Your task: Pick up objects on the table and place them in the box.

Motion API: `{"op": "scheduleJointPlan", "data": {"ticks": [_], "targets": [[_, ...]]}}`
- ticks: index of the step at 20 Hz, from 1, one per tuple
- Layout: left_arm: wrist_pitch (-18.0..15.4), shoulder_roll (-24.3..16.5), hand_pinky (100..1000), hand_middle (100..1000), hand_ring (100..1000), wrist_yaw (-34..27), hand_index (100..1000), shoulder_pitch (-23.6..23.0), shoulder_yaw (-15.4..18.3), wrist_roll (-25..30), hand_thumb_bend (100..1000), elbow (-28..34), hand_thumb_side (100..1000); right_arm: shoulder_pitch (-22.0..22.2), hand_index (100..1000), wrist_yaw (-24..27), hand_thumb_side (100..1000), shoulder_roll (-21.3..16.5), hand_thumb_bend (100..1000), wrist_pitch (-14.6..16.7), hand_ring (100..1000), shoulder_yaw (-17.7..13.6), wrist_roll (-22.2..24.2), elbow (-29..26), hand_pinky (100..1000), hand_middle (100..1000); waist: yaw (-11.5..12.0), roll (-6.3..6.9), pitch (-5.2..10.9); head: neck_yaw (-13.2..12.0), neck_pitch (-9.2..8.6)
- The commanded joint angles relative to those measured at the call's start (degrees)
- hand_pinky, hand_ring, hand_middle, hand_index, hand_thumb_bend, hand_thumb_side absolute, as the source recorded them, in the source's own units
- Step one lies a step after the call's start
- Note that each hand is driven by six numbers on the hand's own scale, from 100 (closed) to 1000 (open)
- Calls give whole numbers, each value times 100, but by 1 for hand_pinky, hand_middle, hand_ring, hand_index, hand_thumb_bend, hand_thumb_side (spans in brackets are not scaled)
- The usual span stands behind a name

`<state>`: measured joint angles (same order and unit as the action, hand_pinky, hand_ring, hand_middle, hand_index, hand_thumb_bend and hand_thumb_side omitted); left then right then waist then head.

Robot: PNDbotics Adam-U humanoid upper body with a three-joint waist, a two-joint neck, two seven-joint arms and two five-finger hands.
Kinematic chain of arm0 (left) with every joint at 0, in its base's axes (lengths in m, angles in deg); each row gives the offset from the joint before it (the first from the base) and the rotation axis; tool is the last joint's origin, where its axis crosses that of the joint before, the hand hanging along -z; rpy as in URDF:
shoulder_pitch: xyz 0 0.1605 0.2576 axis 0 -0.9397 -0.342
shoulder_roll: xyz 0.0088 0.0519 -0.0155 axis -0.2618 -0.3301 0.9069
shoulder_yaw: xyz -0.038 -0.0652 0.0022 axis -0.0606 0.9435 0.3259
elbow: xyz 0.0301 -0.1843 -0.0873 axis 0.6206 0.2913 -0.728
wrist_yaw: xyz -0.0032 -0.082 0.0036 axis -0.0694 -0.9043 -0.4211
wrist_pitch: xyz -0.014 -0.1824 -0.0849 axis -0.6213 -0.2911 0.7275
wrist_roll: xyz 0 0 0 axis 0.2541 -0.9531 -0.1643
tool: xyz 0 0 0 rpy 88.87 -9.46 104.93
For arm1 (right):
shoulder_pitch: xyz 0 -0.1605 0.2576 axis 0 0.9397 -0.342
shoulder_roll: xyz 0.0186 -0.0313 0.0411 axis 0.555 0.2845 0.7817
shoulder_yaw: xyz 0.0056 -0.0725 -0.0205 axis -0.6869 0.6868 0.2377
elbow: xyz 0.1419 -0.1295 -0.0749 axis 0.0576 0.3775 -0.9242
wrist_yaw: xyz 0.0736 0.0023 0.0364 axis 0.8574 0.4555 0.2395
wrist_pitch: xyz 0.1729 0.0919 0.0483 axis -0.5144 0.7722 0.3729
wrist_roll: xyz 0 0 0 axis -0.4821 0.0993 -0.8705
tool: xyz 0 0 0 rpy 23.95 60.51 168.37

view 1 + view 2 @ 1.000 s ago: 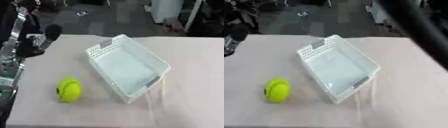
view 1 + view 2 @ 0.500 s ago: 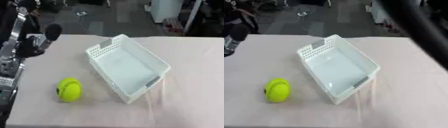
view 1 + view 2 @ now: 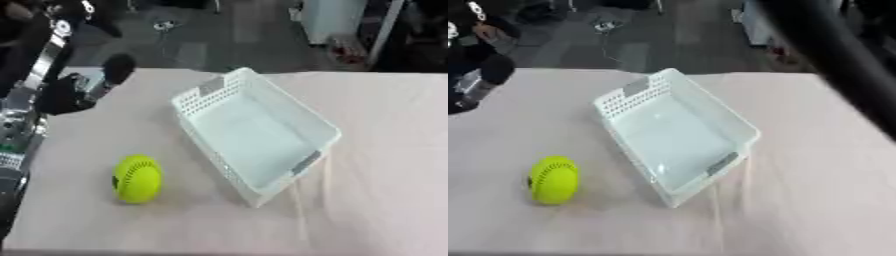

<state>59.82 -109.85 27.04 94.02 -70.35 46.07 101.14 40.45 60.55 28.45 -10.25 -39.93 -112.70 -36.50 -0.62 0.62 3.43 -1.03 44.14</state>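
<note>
Left eye view: nearest the camera, a yellow-green ball (image 3: pixel 137 178) lies on the pale pink table (image 3: pixel 385 190), just to the left of the white box's near corner and apart from it, touching nothing but the cloth. The box (image 3: pixel 254 134) is a shallow white basket with perforated walls, set askew on the table so that one corner points toward the camera; its inside holds nothing that shows. A grey handle slot marks its near right wall, and a grey patch marks its far left wall.

Farther back and to the left of the box, over the table's left edge, the robot's left hand (image 3: pixel 66 92) hangs as a dark mass with one rounded black fingertip raised beside it; whether its fingers are straight or curled cannot be told. It holds nothing that can be seen and is well apart from the ball.

The right hand does not show; only a dark blurred shape crosses the upper right corner of the right eye view, nearer the camera than the box.
</note>
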Motion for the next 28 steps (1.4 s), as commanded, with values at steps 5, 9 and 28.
{"op": "scheduleJointPlan", "data": {"ticks": [5, 9, 28], "targets": [[-199, -1276, 789, 881, 710, -21, 860, 309, -398, 868, 450, -498, 1000, -43, 596, 3, 1000, -200, 100, -31, 506, -26, -5, -75, 346, 564, -38, 67, 56, -89, -3], [-482, -1695, 860, 897, 766, 40, 877, 522, -771, 1652, 427, -842, 998, -58, 596, 24, 1000, -208, 100, -46, 505, -14, 3, -75, 344, 564, -90, 102, 68, -140, -3], [-89, -2013, 992, 948, 908, 1209, 896, 1077, -1425, 4621, 560, -2188, 1000, -144, 597, 154, 1000, -198, 100, -27, 504, 50, 102, -75, 342, 564, -220, 157, 60, -160, -3]]}}
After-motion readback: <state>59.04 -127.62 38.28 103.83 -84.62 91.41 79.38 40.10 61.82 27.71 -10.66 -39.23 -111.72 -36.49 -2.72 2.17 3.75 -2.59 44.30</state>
